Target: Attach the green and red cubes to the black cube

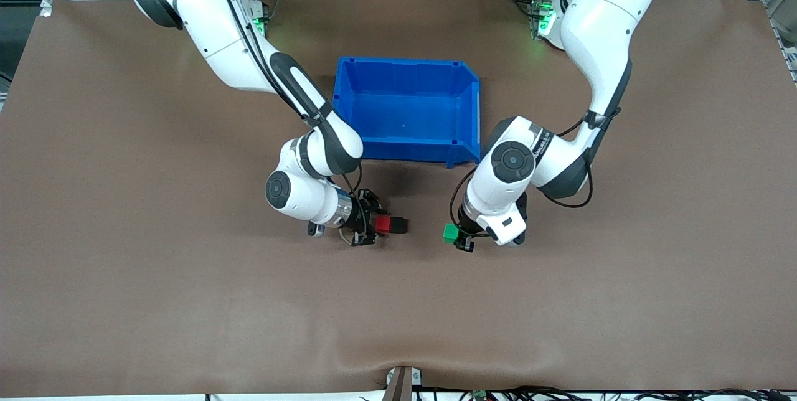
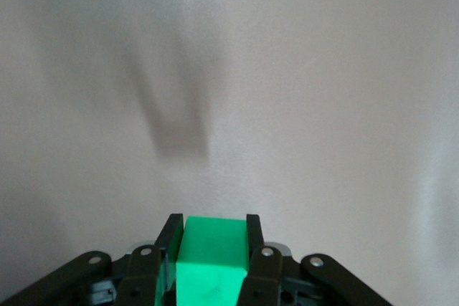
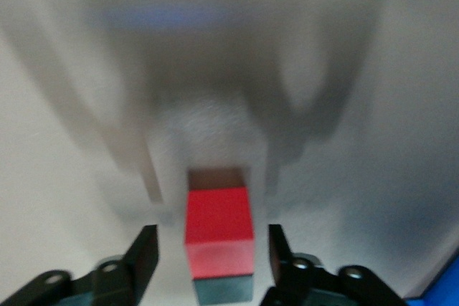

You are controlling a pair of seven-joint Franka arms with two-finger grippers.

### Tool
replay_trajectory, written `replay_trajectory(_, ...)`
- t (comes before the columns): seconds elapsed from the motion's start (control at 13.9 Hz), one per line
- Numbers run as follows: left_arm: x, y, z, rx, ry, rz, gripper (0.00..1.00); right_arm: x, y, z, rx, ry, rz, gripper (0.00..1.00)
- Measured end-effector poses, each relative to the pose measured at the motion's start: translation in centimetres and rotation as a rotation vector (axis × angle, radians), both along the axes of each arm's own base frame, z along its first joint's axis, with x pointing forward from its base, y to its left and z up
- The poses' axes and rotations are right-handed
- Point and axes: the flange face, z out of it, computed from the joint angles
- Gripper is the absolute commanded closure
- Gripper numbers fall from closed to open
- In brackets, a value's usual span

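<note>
My right gripper [image 1: 374,225] lies low over the table near the blue bin, its fingers open around the red cube [image 1: 382,224]. The black cube [image 1: 399,225] touches the red cube on the side toward the left arm. In the right wrist view the red cube [image 3: 219,228] sits between the spread fingers [image 3: 143,256] of my right gripper [image 3: 210,234], with a gap on each side. My left gripper [image 1: 456,237] is shut on the green cube [image 1: 449,233], raised over the table and apart from the other two cubes. In the left wrist view my left gripper [image 2: 213,223] has the green cube [image 2: 212,259] clamped.
An empty blue bin [image 1: 408,63] stands at mid-table, farther from the front camera than both grippers. Brown table surface [image 1: 398,314] stretches nearer the front camera and toward both ends.
</note>
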Motion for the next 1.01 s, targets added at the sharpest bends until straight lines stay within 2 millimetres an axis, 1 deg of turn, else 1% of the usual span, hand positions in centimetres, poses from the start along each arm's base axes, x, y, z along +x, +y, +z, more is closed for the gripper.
replay_trajectory(0.14, 0.1, 0.0, -0.5, -0.016, 0.016, 0.080, 1.00, 1.2, -0.8, 2.1, -0.014, -0.010, 0.035, 0.00)
replay_trajectory(0.22, 0.1, -0.2, -1.0, -0.033, 0.032, 0.122, 1.00, 1.8, -1.7, 3.5, -0.037, 0.008, 0.080, 0.00)
replay_trajectory(0.29, 0.1, -0.6, -1.7, -0.049, 0.048, 0.157, 1.00, 2.6, -3.0, 5.2, -0.062, 0.039, 0.128, 0.00)
replay_trajectory(0.43, -0.2, -1.7, -3.1, -0.062, 0.067, 0.184, 1.00, 4.3, -6.5, 9.9, -0.099, 0.119, 0.214, 0.00)
replay_trajectory(0.51, -0.5, -2.3, -3.6, -0.065, 0.073, 0.179, 1.00, 5.2, -8.3, 12.5, -0.117, 0.127, 0.251, 0.00)
replay_trajectory(0.58, -0.8, -3.0, -4.1, -0.071, 0.081, 0.175, 1.00, 6.1, -10.0, 14.6, -0.134, 0.104, 0.281, 0.00)
replay_trajectory(0.65, -1.0, -3.7, -4.5, -0.085, 0.089, 0.173, 1.00, 7.0, -11.8, 16.1, -0.152, 0.069, 0.313, 0.00)
replay_trajectory(0.87, -1.8, -5.6, -6.3, -0.111, 0.114, 0.142, 1.00, 9.1, -18.0, 17.7, -0.193, -0.047, 0.470, 0.00)
replay_trajectory(1.01, -2.4, -6.2, -7.9, -0.120, 0.140, 0.130, 1.00, 10.0, -22.9, 19.4, -0.189, -0.089, 0.537, 0.00)
